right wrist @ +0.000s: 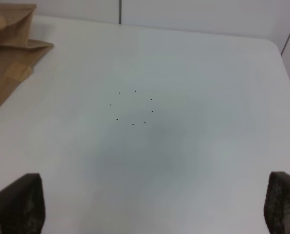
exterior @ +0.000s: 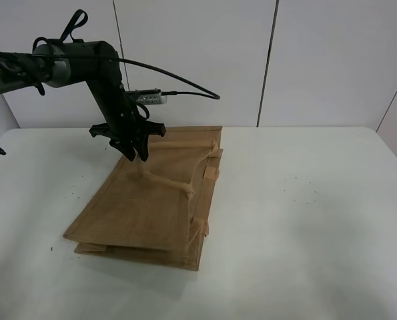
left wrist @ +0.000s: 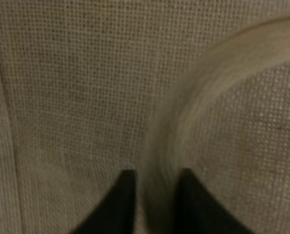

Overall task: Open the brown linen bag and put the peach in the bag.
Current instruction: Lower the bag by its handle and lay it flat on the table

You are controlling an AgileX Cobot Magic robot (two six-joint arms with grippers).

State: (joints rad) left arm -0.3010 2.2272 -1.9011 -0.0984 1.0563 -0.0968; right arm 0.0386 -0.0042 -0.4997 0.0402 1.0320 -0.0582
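Observation:
The brown linen bag lies flat on the white table, with its mouth and handles toward the right. My left gripper is over the bag's far end, shut on one light-tan loop handle, which is drawn up off the cloth. In the left wrist view the handle runs between my two dark fingertips over the coarse weave. My right gripper is open and empty above bare table; a corner of the bag shows in that view. The peach is not in view.
The white table has a ring of small dark dots right of the bag. White wall panels stand behind. The right arm is outside the exterior high view.

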